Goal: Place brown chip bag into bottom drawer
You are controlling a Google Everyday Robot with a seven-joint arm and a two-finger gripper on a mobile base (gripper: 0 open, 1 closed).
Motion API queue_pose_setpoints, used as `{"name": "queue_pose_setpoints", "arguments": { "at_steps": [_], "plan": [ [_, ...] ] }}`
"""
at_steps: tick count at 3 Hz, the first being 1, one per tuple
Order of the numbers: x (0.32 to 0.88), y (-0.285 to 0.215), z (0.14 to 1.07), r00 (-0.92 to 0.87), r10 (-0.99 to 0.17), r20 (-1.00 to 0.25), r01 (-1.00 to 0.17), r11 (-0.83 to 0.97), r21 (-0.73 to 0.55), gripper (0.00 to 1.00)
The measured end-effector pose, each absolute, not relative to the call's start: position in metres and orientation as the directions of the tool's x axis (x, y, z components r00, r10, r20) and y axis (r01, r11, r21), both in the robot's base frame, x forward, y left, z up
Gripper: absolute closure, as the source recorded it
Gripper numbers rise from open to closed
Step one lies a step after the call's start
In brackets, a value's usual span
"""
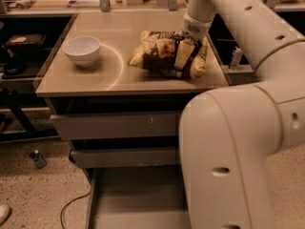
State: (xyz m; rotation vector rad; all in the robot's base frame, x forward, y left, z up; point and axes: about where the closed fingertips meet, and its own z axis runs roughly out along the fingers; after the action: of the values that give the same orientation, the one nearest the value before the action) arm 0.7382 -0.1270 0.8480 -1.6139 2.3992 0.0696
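The brown chip bag (159,51) lies crumpled at the right of the cabinet top (119,80), its yellow ends showing and its right side raised a little. My gripper (187,58) comes down from the arm at the upper right and is shut on the bag's right half, with one pale finger (182,56) across its front. The bottom drawer (136,202) stands pulled out at the cabinet's foot, showing a bare flat floor. My large pale arm hides the drawer's right part.
A white bowl (82,50) sits on the left of the cabinet top. Two shallower drawers (114,125) are closed above the open one. A cable (71,209) lies on the floor at the left. Cluttered benches stand behind and to both sides.
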Motion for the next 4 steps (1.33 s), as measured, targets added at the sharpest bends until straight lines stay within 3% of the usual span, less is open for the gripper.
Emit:
{"name": "queue_pose_setpoints", "arguments": {
  "at_steps": [1, 2, 4],
  "plan": [
    [0.725, -0.134, 0.893, -0.355, -0.876, -0.326, -0.872, 0.436, -0.221, 1.00],
    [0.649, -0.134, 0.925, -0.331, -0.860, -0.389, -0.860, 0.445, -0.250, 1.00],
    [0.626, -0.133, 0.922, -0.345, -0.858, -0.379, -0.853, 0.456, -0.255, 1.00]
  ]
}}
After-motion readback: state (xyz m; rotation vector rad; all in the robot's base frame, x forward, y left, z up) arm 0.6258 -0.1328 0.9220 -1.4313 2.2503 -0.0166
